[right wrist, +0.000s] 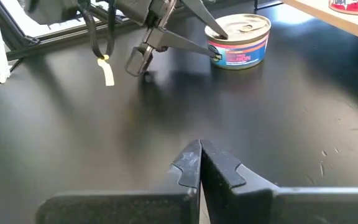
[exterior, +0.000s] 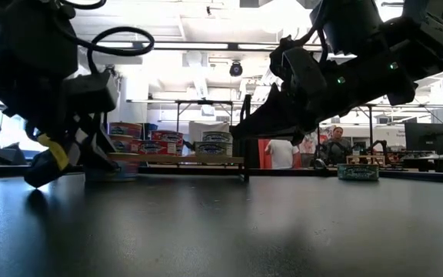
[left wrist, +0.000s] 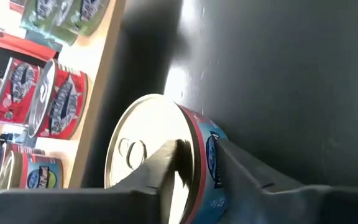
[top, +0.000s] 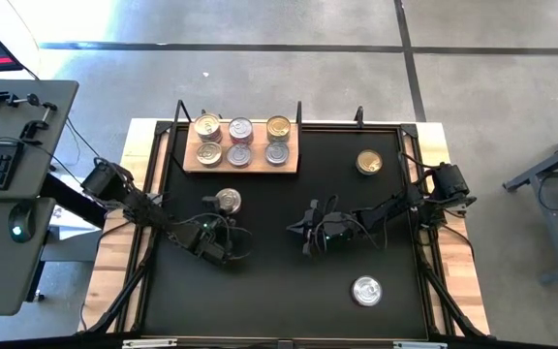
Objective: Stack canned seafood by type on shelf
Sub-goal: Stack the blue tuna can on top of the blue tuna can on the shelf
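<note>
High view: the shelf (top: 241, 167) is seen at the far edge of the black table (top: 260, 291), carrying nine cans, three single in front and three stacks of two behind, presumably grouped by type. Three cans are left off it: a silver-lidded can (top: 228, 200) just in front of the shelf, a gold-lidded can (top: 369, 162) to the shelf's right, and a second silver can (top: 366, 290) well apart, near the table's front edge. The left gripper (top: 223, 215) is placed at the first can, its fingers hidden by the arm. Low view: the shelf (exterior: 177, 159) is seen edge-on; labels are too small to read, and the can near it is masked by the left arm. Left wrist view: the left gripper (left wrist: 194, 163) is set astride that can's (left wrist: 160, 155) rim, one finger on the lid and one on the blue-and-red side wall; whether it is squeezing cannot be told. Right wrist view: the right gripper (right wrist: 201, 163) is held fully closed and empty above bare table, evidently waiting.
</note>
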Tool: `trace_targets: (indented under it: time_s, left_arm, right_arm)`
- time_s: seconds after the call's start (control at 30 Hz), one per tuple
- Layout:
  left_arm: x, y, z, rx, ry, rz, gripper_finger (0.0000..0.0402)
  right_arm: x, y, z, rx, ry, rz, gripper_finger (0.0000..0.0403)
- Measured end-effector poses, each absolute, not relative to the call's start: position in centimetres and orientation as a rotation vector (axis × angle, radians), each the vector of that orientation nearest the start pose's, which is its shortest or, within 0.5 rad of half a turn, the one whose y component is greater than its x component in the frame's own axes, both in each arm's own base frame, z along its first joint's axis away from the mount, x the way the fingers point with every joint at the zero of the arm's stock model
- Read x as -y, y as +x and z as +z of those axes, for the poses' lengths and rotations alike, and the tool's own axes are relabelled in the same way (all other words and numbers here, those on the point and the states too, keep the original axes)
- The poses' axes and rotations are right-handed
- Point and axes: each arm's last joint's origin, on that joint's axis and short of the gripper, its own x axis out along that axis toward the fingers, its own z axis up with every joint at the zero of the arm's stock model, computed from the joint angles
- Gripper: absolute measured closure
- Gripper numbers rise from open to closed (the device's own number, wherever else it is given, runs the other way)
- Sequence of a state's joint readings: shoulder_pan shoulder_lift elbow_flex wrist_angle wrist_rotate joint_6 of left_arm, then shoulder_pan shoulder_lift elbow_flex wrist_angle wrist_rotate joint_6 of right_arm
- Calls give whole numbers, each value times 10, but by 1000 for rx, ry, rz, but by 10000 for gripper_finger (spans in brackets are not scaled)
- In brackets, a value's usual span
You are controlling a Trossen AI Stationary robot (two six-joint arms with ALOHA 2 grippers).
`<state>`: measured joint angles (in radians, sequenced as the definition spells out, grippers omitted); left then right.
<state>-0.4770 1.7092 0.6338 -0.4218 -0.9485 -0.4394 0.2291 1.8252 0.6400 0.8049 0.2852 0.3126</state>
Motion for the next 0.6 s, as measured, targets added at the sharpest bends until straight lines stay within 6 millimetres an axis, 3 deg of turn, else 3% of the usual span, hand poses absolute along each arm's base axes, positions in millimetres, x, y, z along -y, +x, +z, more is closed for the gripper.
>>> trace_targets:
  time_s: [0.13,0.2,0.4,0.6]
  left_arm:
    - [88,220,100,-981,589,601,375]
    - [90,223,107,-977,567,584,393]
    - [96,229,129,-1001,553,497,400]
    - [94,228,145,-1002,570,534,401]
  right_arm:
    - [-65,316,120,-350,216,-112,403]
    - [-65,317,120,-346,230,-114,403]
    - [-65,317,120,-346,238,-115,403]
    - [-65,317,120,-346,236,-115,403]
